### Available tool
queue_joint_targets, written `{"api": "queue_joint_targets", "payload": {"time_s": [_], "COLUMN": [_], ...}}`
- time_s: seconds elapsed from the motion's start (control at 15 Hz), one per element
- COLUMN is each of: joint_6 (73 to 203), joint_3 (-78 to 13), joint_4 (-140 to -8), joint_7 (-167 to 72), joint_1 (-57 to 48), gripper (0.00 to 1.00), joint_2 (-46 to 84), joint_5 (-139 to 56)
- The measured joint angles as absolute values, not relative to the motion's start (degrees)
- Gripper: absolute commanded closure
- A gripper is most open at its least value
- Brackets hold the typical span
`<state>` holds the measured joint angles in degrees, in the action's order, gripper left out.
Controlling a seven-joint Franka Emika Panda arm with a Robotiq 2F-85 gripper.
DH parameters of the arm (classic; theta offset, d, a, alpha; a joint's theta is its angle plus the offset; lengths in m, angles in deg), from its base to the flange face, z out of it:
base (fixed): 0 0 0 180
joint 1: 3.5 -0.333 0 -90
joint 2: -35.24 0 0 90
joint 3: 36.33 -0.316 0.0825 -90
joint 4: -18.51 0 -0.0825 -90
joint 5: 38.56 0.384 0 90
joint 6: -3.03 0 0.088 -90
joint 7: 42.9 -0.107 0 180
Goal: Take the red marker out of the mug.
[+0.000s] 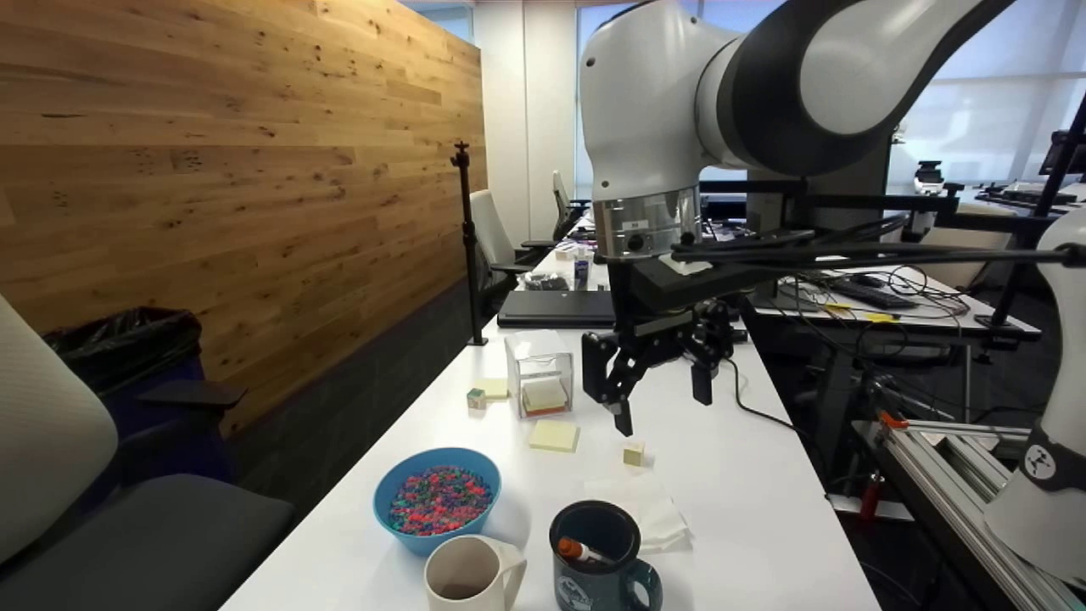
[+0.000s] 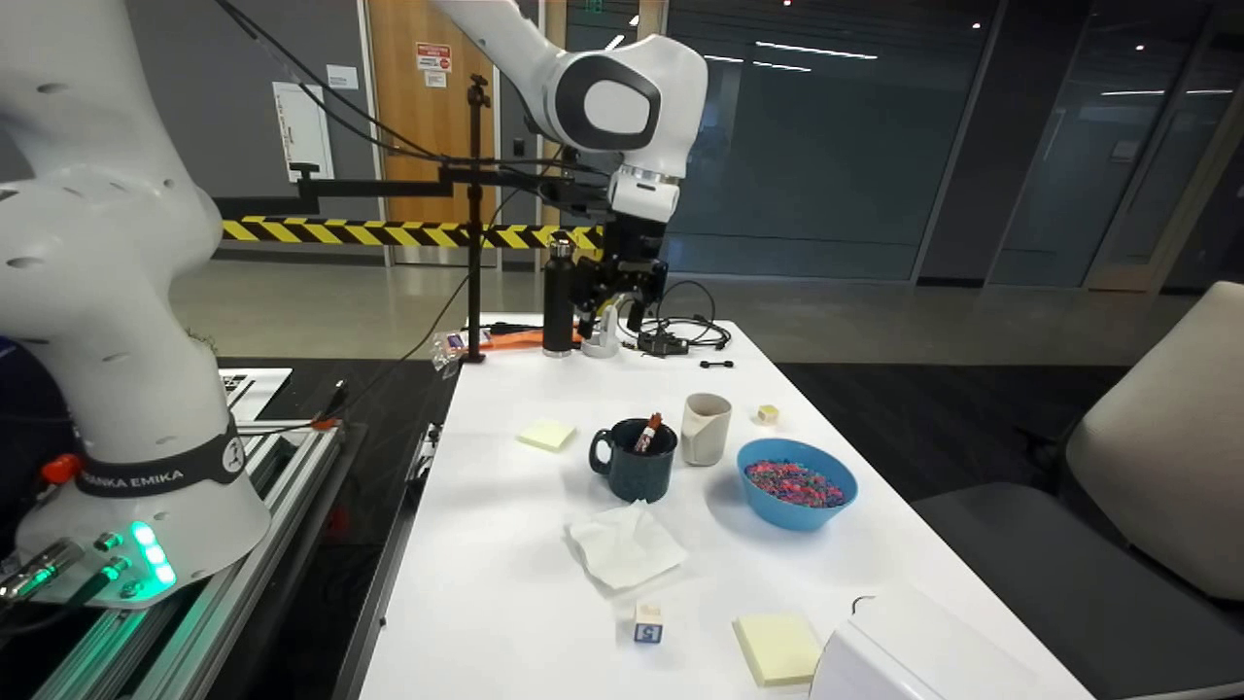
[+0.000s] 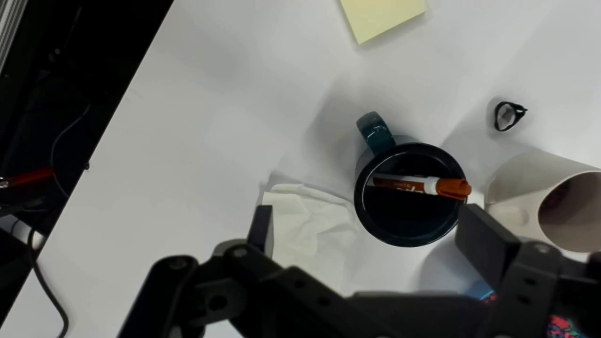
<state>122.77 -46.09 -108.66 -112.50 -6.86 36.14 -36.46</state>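
Observation:
The mug, dark navy with a dark inside, stands upright on the table in both exterior views (image 1: 604,581) (image 2: 637,476) and in the wrist view (image 3: 406,220). The red marker leans inside it, its orange-red cap at the rim, in both exterior views (image 1: 577,550) (image 2: 648,433); it also shows in the wrist view (image 3: 413,184). My gripper is open and empty, raised above the table, in both exterior views (image 1: 663,405) (image 2: 610,321). In the wrist view its fingers (image 3: 368,223) are wide apart, with the mug beyond them toward the right finger. Nothing touches the marker but the mug.
A white cup (image 2: 705,430) stands close beside the mug. A blue bowl (image 2: 799,515) of coloured beads is near it. A crumpled napkin (image 2: 627,546), small blocks (image 2: 648,622) and sticky notes (image 2: 546,435) lie around. A clear holder (image 1: 540,386) stands farther along the table.

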Motion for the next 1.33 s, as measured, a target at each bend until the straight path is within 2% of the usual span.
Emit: {"api": "queue_joint_targets", "payload": {"time_s": [1.33], "joint_6": [129.81], "joint_3": [-42.99], "joint_4": [-107.20], "joint_7": [-116.96], "joint_1": [-8.47], "gripper": [0.00], "joint_2": [28.84], "joint_5": [-38.09]}}
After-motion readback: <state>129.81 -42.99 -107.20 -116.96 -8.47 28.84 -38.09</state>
